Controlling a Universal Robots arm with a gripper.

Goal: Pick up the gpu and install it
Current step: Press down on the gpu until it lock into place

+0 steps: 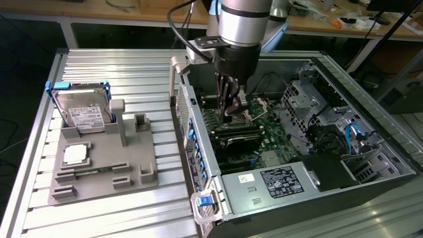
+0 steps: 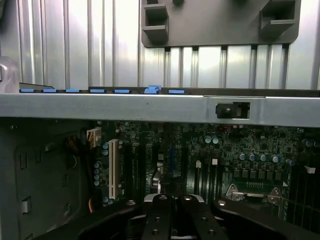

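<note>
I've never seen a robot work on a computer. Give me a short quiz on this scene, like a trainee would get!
1. True or false: the gripper is outside the computer case.
2. What stands upright in the blue frame on the grey holder? A) hard drive B) mouse C) keyboard
3. Are the gripper's fingers open or shut?

Key:
1. False. It reaches down inside the case, over the motherboard.
2. A
3. Shut
</note>
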